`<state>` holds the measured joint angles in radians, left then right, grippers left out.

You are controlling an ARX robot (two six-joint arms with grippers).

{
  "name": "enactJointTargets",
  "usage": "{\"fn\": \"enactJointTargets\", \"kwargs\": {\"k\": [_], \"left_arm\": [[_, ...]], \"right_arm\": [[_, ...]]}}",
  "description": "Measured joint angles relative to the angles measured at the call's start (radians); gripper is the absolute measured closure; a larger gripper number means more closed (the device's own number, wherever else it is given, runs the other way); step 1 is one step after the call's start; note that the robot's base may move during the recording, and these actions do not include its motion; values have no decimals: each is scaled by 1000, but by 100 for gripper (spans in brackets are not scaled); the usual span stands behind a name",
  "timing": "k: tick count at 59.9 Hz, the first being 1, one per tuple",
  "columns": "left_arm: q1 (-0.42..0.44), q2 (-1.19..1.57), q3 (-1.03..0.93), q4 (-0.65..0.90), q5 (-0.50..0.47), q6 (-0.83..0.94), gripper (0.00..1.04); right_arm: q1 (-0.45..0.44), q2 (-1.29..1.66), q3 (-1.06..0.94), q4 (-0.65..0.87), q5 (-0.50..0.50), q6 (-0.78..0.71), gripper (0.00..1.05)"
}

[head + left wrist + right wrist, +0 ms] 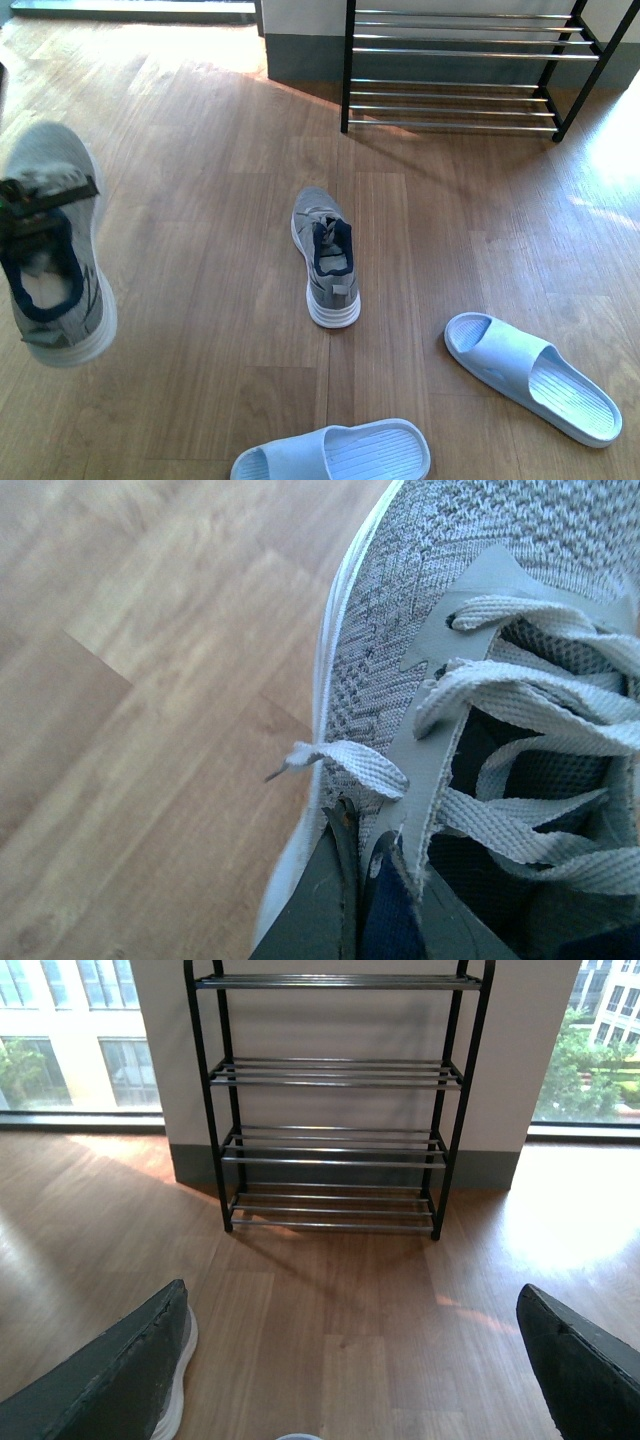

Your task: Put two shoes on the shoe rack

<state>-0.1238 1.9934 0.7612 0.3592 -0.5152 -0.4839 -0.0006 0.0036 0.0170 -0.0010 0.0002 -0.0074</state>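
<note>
Carrying step: left gripper (385, 910) clamps a grey knit, white-soled sneaker (52, 255) aloft at nine o'clock; right gripper (350, 1305) gapes empty. Next, swing it onto the black-framed, silver-rodded shoe rack (460, 52) at one o'clock.

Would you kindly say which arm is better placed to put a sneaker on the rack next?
Left: the left pincer holds a grey sneaker off the floor; the right pincer is open and empty.
</note>
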Motion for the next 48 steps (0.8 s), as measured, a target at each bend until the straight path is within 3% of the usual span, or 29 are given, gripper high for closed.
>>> {"fn": "enactJointTargets", "kwargs": {"k": [8, 18, 48], "left_arm": [[-58, -328, -204, -26, -120, 59, 103], [-174, -812, -425, -168, -329, 154, 103], [-185, -874, -431, -169, -334, 195, 103]], "right_arm": [[0, 0, 0, 0, 0, 0, 9], [0, 0, 0, 0, 0, 0, 9], [0, 0, 0, 0, 0, 0, 9]]}}
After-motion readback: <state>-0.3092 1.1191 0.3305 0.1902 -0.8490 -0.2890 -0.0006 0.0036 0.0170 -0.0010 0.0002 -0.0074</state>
